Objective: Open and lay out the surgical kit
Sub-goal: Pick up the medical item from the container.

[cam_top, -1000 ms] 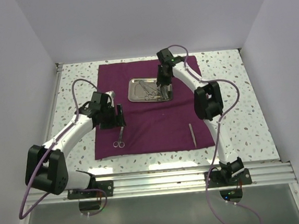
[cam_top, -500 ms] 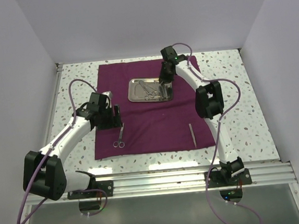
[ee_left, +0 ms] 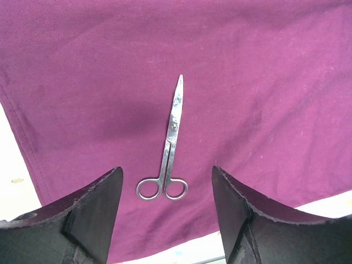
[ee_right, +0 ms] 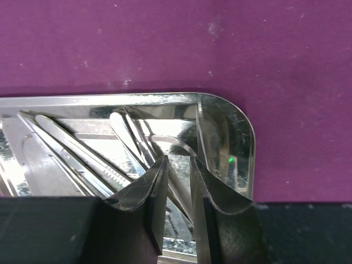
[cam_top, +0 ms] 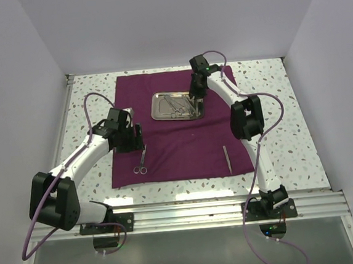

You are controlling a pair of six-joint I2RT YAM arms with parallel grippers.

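left gripper (ee_left: 166, 175) jaws apart over scissors (ee_left: 171, 137), flat near near-left corner of cloth (ee_left: 264, 82). right gripper (ee_right: 179, 165) in right end of tray (ee_right: 242, 132) among instruments (ee_right: 71, 148), fingers nearly together, can't tell if clamping. tweezers (cam_top: 227, 159) near cloth's near-right corner.

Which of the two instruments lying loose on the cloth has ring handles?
The scissors, on the near-left part of the cloth by the left end effector; the straight tool near the right edge has none.
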